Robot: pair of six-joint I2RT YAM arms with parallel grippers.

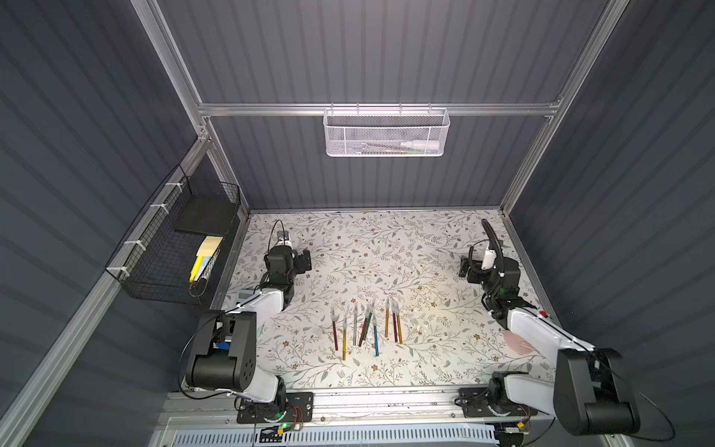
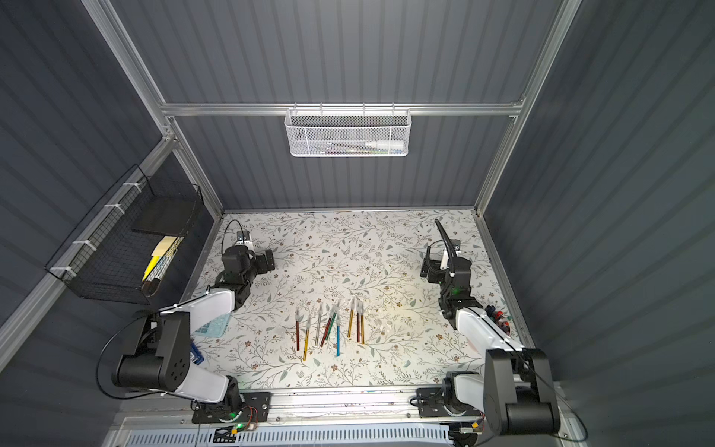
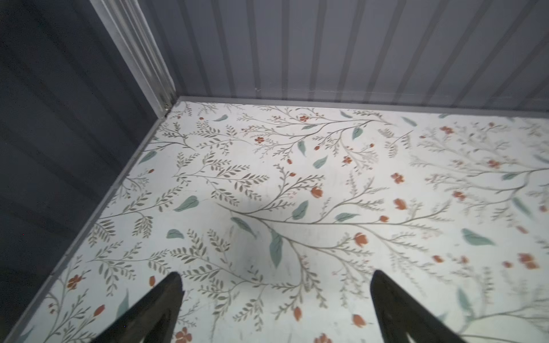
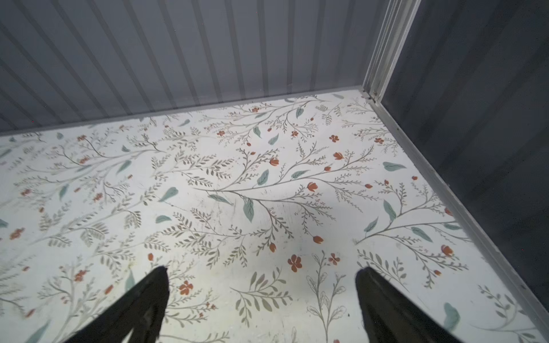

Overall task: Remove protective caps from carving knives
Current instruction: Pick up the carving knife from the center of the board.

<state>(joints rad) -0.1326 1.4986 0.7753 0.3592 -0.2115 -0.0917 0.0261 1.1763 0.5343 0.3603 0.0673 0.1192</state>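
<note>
the left pincer (image 3: 276,274) is standing wide open, its two dark fingers (image 3: 160,306) spread far apart and gripping nothing. only bare floral counter (image 3: 267,184) is showing between them and ahead of them. the right pincer (image 4: 262,270) is likewise gaping at full spread, holding nothing and facing bare counter.

in both top views the carving knives (image 1: 365,327) (image 2: 329,327) are lying flat on the counter in a loose row, side by side and roughly parallel, with handles in red, gold, silver, green and blue. they are sitting well apart from both pincers: to the right of the left pincer and behind it, to the left of the right pincer and behind it, roughly midway between the two.

the protective caps (image 1: 395,307) are showing as pale clear tips on the knife ends nearer the pincers. whether every knife is wearing one is too small to tell.

a black wire basket (image 1: 154,251) is hanging out to the left of the left pincer. a white mesh basket (image 1: 387,131) is hanging high ahead of both pincers.
</note>
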